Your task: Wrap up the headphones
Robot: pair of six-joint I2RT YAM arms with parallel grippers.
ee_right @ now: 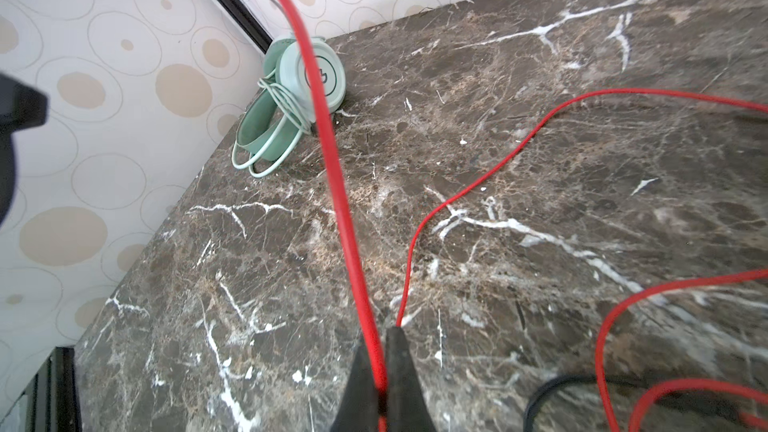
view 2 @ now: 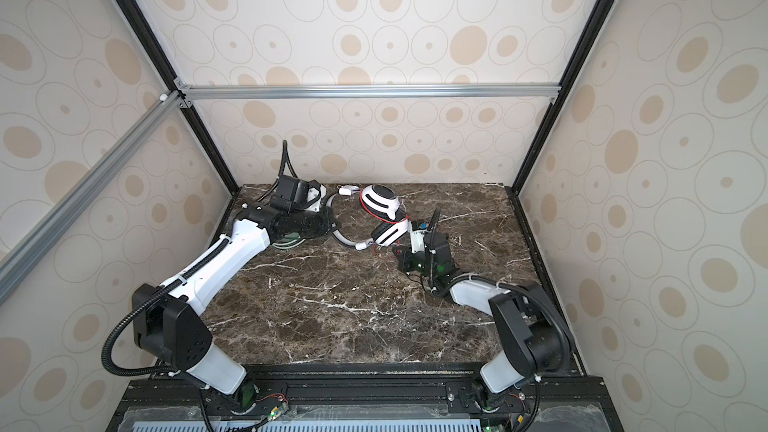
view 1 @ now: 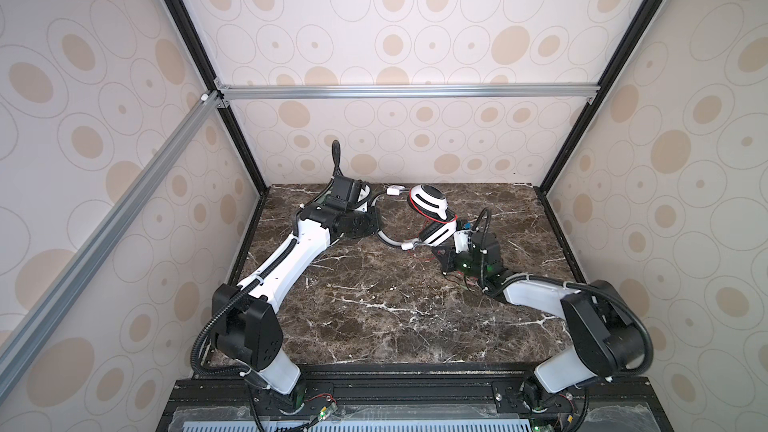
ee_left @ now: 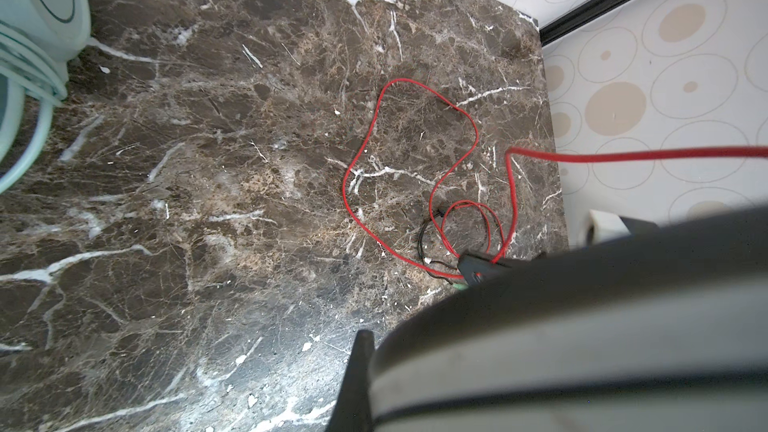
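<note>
The green headset (ee_right: 291, 89) is seen at the far-left corner of the table (view 1: 374, 326) w/ its pale cable wound round the band, so that one is judged done. The step in hand is judged to be winding the red cable (ee_right: 332, 160) onto the white headset (view 1: 428, 199), which is placed at far centre. Its band is clamped by the left gripper (view 1: 374, 223), jaws closed on it, & the cable is pinched between the closed jaws of the right gripper (ee_right: 379, 342), just near of the nearer earcup. Most of the cable is left loose on the table, so the wrap is judged barely begun. Next, the pinched cable prob. needs to be carried round the band or cups while the headset is held steady, w/ enough tension kept that no slack loop is snagged. The pinch is shown only in the right wrist view; in both top views the cable is too thin for it to be read. The slack loops are laid out plainly in the left wrist view, w/ a thin black wire (ee_left: 422, 238) beside them. In the top views the green headset is mostly hidden under the left arm (view 1: 291, 259); its wound cable is made clear by the wrist views only.
</note>
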